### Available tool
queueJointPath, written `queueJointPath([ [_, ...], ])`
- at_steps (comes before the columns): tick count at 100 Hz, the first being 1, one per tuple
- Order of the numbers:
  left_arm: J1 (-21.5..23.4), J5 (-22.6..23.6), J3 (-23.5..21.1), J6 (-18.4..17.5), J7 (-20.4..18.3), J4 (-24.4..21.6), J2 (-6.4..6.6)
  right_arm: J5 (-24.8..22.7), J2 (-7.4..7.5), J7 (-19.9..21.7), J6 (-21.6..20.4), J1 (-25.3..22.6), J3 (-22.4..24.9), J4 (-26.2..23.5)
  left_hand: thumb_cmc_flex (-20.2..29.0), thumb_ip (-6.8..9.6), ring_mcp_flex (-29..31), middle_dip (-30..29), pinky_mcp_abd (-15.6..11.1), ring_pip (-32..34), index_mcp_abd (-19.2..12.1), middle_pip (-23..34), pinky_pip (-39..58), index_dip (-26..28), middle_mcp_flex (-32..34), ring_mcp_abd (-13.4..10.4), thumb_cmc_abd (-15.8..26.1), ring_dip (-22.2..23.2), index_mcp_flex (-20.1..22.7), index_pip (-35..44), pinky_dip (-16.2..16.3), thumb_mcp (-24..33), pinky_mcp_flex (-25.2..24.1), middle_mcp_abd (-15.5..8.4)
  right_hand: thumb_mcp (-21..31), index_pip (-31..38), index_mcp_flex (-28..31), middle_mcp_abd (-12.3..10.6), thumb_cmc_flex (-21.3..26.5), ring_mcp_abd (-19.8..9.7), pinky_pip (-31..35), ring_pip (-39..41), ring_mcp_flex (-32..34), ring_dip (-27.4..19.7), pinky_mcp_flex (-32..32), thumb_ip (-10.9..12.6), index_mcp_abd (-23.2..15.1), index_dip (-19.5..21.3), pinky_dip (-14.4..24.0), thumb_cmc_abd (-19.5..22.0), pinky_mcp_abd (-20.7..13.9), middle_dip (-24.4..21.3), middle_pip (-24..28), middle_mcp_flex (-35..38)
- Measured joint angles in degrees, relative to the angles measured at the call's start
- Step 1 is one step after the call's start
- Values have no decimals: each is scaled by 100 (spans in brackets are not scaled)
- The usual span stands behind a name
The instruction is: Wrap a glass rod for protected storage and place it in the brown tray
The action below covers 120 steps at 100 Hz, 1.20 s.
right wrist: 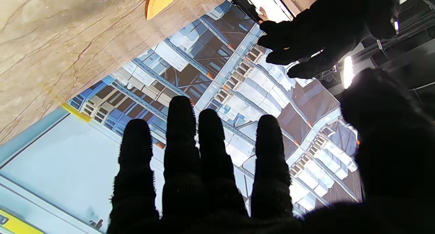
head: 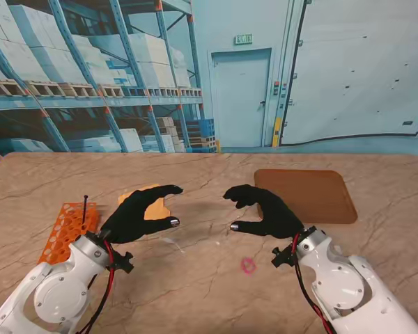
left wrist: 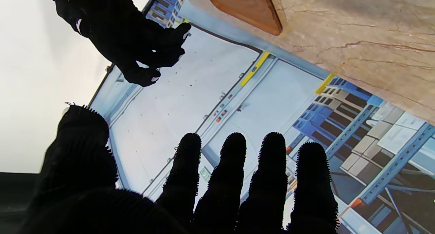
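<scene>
Marble-patterned table (head: 195,278), warehouse backdrop behind.
Left hand (head: 141,212) and right hand (head: 263,209) hover mid-frame, fingers apart, holding nothing; brown tray (head: 306,195) centre-right, orange rack (head: 68,229) lower left.

rack (head: 68,229) far left on table (head: 195,285) | sheet (head: 153,203) just right of rack | tray (head: 308,195) far right

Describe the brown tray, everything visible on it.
The brown tray is a flat, shallow rectangle with rounded corners and a slightly raised rim, in a plain matte brown that looks like plastic or wood. It lies flat on the marble-patterned table, on the right side and farther from me than the right hand. Nothing shows inside it, and neither hand touches it. The left wrist view catches one rounded corner of it against the table.
</scene>
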Motion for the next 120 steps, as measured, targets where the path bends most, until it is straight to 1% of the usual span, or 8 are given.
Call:
queueJointPath([
  [41, 73, 136, -54, -22, 184, -3, -20, 64, 35, 175, 104, 46, -130, -28, 0, 0, 0, 0, 0, 0, 0, 0, 12, 0, 0, 0, 0, 0, 3, 0, 1, 0, 37, -1, 1, 42, 98, 0, 114, 4, 0, 61, 0, 5, 59, 1, 4, 4, 1, -3, 0, 0, 0, 0],
  [67, 50, 175, 45, 224, 60, -24, -10, -37, 26, 32, 64, -73, -46, -128, 233, 0, 58, 47, 0, 295, 0, 79, 734, 0, 5, 0, -2, 211, 6, 0, 417, 82, 147, -1, 1, 41, 99, 0, 114, 5, 0, 67, 1, 5, 59, 1, 5, 3, 2, -3, 0, 0, 0, 0],
  [72, 36, 320, 63, 257, 64, -26, -8, -37, 21, 21, 64, -82, -34, -129, 246, 0, 154, 74, 0, 439, 0, 137, 915, 0, 20, -1, -151, 307, 18, 0, 557, 198, 177, -1, 1, 41, 99, 0, 114, 5, 0, 67, 1, 5, 59, 1, 5, 3, 2, -3, 0, 0, 0, 0],
  [81, -12, 655, 112, 470, 57, -35, 5, -37, 5, -19, 75, -86, 4, -127, 358, 0, 179, 135, -8, 551, 299, 227, 1094, -96, 110, -2, -247, 433, 174, 0, 752, 513, 196, -5, 1, 41, 99, 0, 115, 5, 1, 68, 1, 5, 59, 1, 5, 3, 2, -3, 0, 0, 0, 0],
  [92, -89, 1231, 105, 642, -223, -63, 58, -37, -17, -88, 83, -96, 74, -110, 349, 0, 182, 195, -22, 673, 324, 290, 1231, -147, 110, -17, -301, 503, 175, 0, 843, 745, 206, -6, 1, 41, 99, 0, 115, 5, 3, 68, 1, 5, 59, 1, 6, 3, 2, -3, 0, 0, 0, 0],
  [99, -143, 1658, 110, 676, -245, -63, 98, -57, -31, -150, 84, -118, 126, -110, 332, 0, 219, 197, -23, 754, 324, 405, 1340, -147, 111, -19, -501, 555, 179, 0, 951, 1194, 222, -8, 1, 41, 99, 0, 115, 6, 6, 68, 1, 5, 59, 1, 6, 3, 2, -3, 0, 0, 0, 0],
  [110, -224, 1979, 136, 967, -362, -88, 160, -98, -49, -272, 84, -150, 183, -101, 270, 0, 233, 290, -40, 948, 324, 561, 1605, -142, 113, -20, -501, 661, 244, 0, 1078, 1325, 259, -14, 1, 41, 99, 0, 115, 6, 8, 69, 1, 5, 59, 1, 6, 3, 2, -3, 0, 0, 0, 0],
  [120, -294, 2682, 183, 1172, -438, -114, 213, -69, -63, -287, 103, -153, 223, -74, 194, 0, 307, 408, -53, 1171, 324, 709, 1925, -49, 185, -22, -545, 804, 247, 125, 1237, 1394, 325, -85, 1, 41, 99, 0, 115, 6, 9, 69, 1, 5, 59, 1, 6, 3, 2, -3, 0, 0, 0, 0],
])
